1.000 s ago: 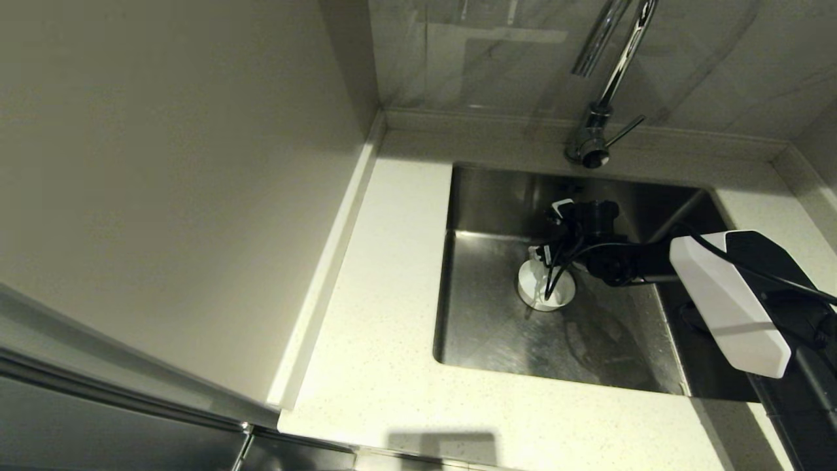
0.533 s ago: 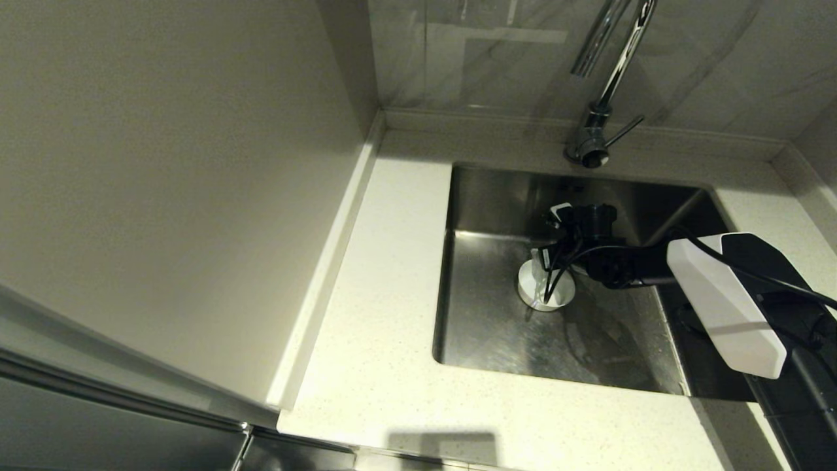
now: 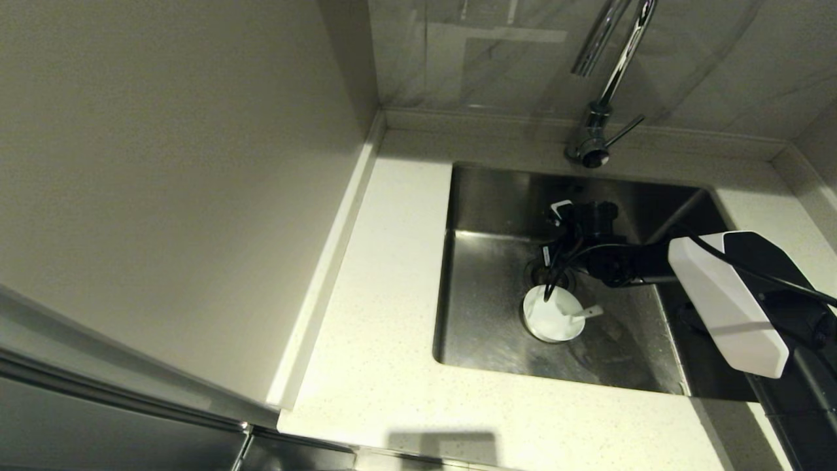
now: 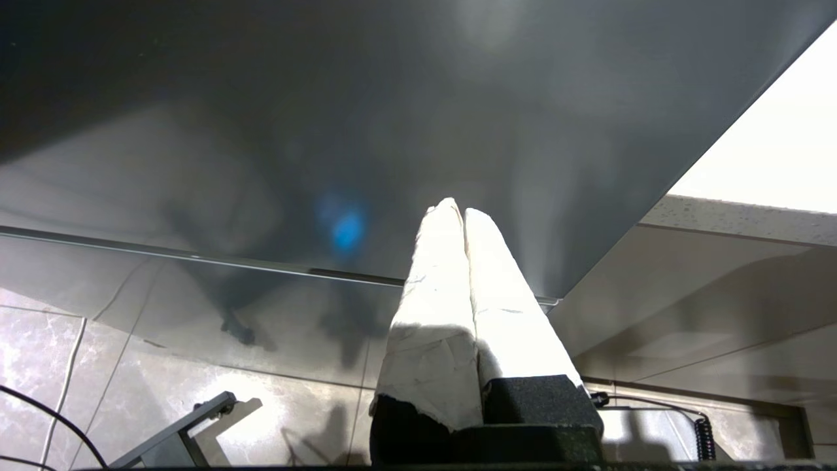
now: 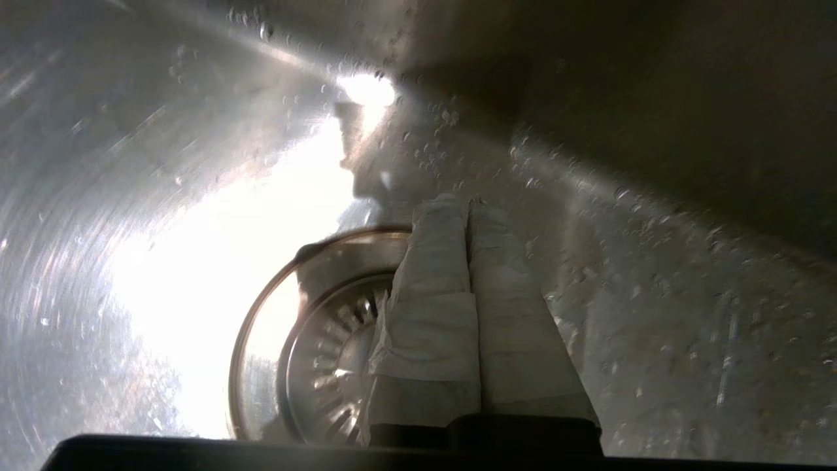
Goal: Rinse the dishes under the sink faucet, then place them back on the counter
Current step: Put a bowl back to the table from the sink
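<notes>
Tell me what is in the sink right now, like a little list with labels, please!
sink: steel basin, wet floor
bowl: white, upright on the sink floor
spoon: white, in the bowl, handle over the rim
drain strainer: round, beside the bowl
faucet: chrome, behind the sink; no water visible
right gripper: fingers together, empty, above the drain
left gripper: fingers together, parked away from the sink
counter: pale speckled stone

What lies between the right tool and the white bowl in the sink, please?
In the head view, the round drain strainer lies between the right tool and the bowl; the right wrist view shows the strainer just beyond the shut fingers.
</notes>
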You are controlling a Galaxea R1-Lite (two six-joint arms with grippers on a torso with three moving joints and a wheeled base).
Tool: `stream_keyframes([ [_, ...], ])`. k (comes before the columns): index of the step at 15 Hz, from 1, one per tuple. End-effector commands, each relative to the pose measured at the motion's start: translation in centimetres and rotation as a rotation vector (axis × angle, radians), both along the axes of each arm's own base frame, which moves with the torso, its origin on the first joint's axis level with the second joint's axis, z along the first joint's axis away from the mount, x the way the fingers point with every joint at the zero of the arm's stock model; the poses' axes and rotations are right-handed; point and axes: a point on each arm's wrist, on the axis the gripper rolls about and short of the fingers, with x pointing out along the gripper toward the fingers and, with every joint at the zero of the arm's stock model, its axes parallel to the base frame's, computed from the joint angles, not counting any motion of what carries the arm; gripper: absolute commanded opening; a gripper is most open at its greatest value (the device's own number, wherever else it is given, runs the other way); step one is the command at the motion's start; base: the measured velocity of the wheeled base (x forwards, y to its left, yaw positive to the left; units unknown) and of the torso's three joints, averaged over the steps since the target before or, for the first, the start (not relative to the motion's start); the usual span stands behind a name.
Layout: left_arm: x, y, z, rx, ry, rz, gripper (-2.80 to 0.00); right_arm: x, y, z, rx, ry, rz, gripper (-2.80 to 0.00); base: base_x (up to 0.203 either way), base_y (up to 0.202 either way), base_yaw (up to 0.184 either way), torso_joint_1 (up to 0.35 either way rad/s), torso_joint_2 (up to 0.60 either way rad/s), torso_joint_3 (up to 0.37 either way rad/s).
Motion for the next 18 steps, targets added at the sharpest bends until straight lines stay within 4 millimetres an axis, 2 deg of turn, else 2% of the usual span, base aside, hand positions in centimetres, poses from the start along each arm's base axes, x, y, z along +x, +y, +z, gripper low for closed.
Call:
stream_keyframes([
  [1,0.0,0.0,0.0,-0.001,-0.003,0.0,-2.8,-0.2,0.0,1.3,0.001,-0.026,-0.002,-2.8,0.0,0.0,0.0,0.0,0.0,0.0],
  [6,0.0,0.0,0.0,-0.001,-0.003,0.0,-2.8,-0.9,-0.3,4.6,0.004,-0.087,-0.02,-2.8,0.0,0.0,0.0,0.0,0.0,0.0],
  [9,0.0,0.0,0.0,-0.001,-0.003,0.0,-2.8,-1.8,-2.5,6.6,-0.053,-0.075,-0.078,-2.8,0.0,0.0,0.0,0.0,0.0,0.0],
  [12,0.0,0.0,0.0,-0.001,-0.003,0.0,-2.8,-4.7,-5.4,6.8,-0.163,0.156,-0.043,-2.8,0.0,0.0,0.0,0.0,0.0,0.0],
  [15,0.0,0.0,0.0,-0.001,-0.003,0.0,-2.8,-7.7,-6.3,9.1,-0.147,0.28,0.001,-2.8,0.0,0.0,0.0,0.0,0.0,0.0],
  [17,0.0,0.0,0.0,-0.001,-0.005,0.0,-2.8,-9.3,-6.5,9.6,-0.14,0.312,0.017,-2.8,0.0,0.0,0.0,0.0,0.0,0.0],
  [18,0.0,0.0,0.0,-0.001,-0.003,0.0,-2.8,-9.7,-6.5,9.5,-0.141,0.323,0.022,0.0,0.0,0.0,0.0,0.0,0.0,0.0],
])
